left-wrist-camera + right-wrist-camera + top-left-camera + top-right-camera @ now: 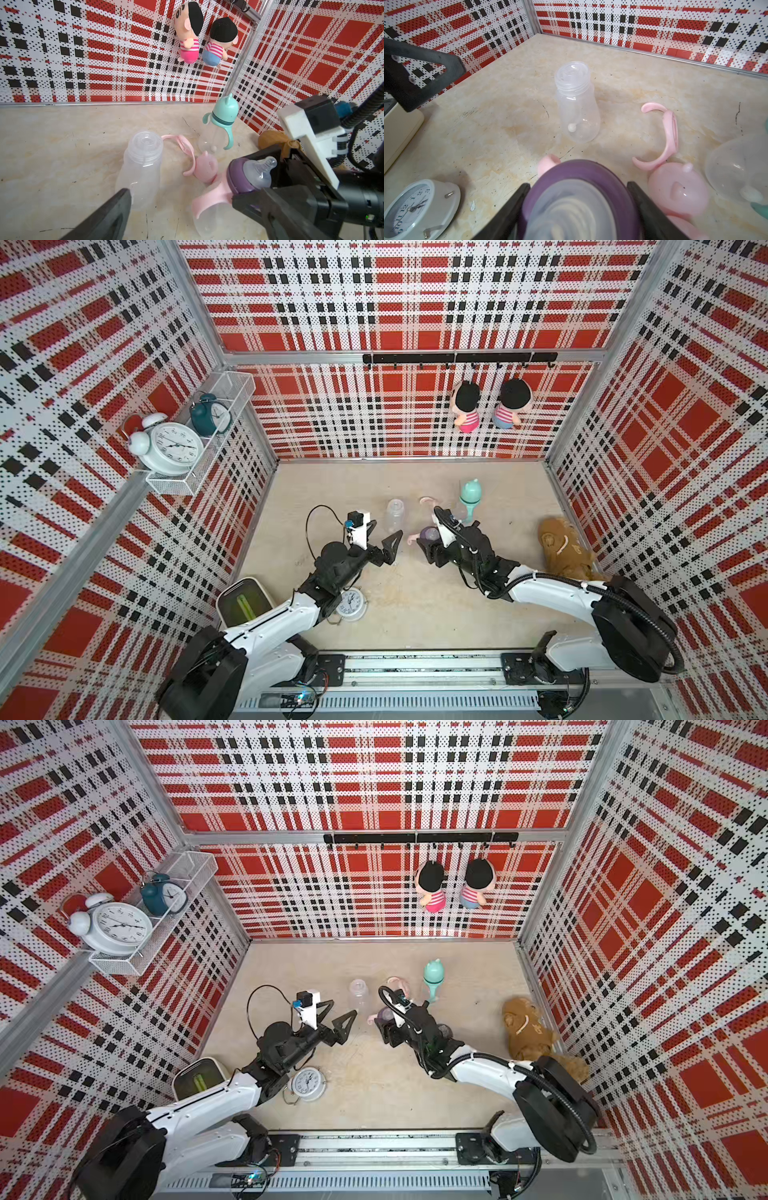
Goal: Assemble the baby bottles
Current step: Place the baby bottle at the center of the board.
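The right gripper [254, 176] is clamped on a purple collar [236, 178] carrying a translucent silicone nipple [259, 170]. The collar sits on a clear bottle [209, 220] with a pink two-handled ring [209, 197]; how tightly it is seated I cannot tell. Just beside lie a glossy pink eared cap [679, 187] and a loose handle ring [668, 133]. The left gripper [387, 529], spread wide and empty, hovers by a bare upright bottle [395, 514]. A capped teal bottle [469, 499] stands behind, and a brown plush [561, 547] lies by the right wall.

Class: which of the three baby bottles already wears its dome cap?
The upright clear bottle with teal eared cap and handles; the bare clear bottle has none, the purple-collared bottle shows its nipple.
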`<state>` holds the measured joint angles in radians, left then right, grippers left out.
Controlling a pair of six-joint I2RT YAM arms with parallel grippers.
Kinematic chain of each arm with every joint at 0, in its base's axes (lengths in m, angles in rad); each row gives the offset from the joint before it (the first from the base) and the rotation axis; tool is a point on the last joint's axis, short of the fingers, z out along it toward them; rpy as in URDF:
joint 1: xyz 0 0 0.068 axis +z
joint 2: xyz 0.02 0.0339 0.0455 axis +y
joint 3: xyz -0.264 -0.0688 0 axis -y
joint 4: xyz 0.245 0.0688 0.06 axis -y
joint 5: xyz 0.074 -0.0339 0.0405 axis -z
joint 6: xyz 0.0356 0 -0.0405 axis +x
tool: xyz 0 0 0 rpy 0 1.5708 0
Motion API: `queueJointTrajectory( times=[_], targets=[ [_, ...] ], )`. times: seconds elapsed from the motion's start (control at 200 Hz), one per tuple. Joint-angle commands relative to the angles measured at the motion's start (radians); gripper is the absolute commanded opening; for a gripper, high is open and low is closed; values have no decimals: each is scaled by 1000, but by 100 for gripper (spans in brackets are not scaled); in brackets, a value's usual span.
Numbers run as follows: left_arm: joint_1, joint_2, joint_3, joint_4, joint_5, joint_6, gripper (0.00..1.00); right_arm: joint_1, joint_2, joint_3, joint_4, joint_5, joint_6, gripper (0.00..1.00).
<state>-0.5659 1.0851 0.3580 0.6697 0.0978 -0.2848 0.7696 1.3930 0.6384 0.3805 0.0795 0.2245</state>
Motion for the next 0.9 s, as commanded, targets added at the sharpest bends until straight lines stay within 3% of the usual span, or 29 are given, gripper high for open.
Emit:
queueJointTrajectory(
  times=[0.0, 0.22, 0.476, 0.596, 0.897],
  targets=[
    [3, 10, 4, 15, 11, 7, 98, 6, 17, -6, 105, 11, -35, 62],
    [0, 21, 6, 19, 10, 12, 98, 23, 49, -16, 105, 14, -58, 73],
    [-3, 24, 5, 19, 11, 13, 98, 25, 54, -35, 110, 19, -52, 73],
    [-5, 14, 1, 19, 5, 13, 98, 25, 48, -43, 104, 8, -47, 81],
    [-6, 18, 2, 19, 7, 15, 98, 25, -42, 29, -118, 9, -31, 95]
  ],
)
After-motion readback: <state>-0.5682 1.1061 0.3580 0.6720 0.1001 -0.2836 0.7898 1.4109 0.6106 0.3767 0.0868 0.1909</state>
